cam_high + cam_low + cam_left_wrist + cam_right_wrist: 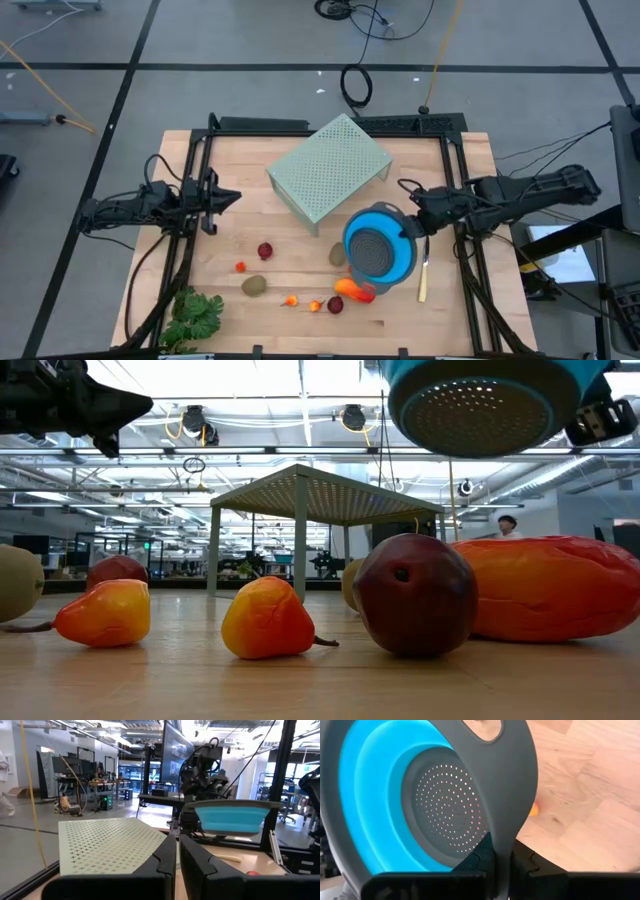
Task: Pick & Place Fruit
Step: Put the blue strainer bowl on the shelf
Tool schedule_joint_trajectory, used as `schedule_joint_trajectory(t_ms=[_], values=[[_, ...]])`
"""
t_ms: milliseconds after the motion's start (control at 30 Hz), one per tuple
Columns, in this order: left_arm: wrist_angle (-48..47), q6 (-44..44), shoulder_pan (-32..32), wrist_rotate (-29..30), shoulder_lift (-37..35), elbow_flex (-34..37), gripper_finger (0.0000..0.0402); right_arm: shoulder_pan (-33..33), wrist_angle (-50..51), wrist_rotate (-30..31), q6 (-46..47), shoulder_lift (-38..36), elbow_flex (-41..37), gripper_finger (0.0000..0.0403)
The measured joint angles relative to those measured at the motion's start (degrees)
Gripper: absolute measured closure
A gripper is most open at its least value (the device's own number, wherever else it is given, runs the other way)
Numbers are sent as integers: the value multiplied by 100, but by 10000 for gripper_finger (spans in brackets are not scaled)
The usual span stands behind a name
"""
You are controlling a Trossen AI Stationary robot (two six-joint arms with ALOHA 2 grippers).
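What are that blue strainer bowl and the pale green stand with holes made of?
The blue strainer bowl, held up by the right claw, looks like soft matte silicone with a dark plastic rim and a hole-dotted base. The pale green stand looks like painted perforated sheet metal: thin, flat, evenly punched. Neither is certain.

My 2 dark fingers (176,865) sit closed against each other, high over the wooden table (235,851). Just beyond them stands the pale green perforated rack (107,845). Farther off, the other arm (202,767) holds a blue colander (227,817) up off the table. A yellow-handled knife (226,857) and a bit of red fruit (254,873) lie beneath it.
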State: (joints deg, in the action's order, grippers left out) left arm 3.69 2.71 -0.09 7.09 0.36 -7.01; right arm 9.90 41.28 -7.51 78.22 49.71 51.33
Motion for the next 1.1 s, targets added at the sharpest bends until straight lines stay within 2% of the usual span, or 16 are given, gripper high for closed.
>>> schedule_joint_trajectory(t_ms=[433, 700, 933, 1100], values=[[1, 248, -1, 111, 0, 0, 380, 73, 307, 492, -794, 780, 1271, 393], [1, 608, -1, 105, 0, 0, 380, 73, 1348, 500, -1064, 1365, 2387, 393], [1, 974, -1, 110, 0, 0, 380, 71, 2141, 807, -1297, 1705, 3271, 393], [-1, 1254, 0, 334, 0, 0, 380, 51, 2463, 1139, -1370, 1775, 3548, 393]])
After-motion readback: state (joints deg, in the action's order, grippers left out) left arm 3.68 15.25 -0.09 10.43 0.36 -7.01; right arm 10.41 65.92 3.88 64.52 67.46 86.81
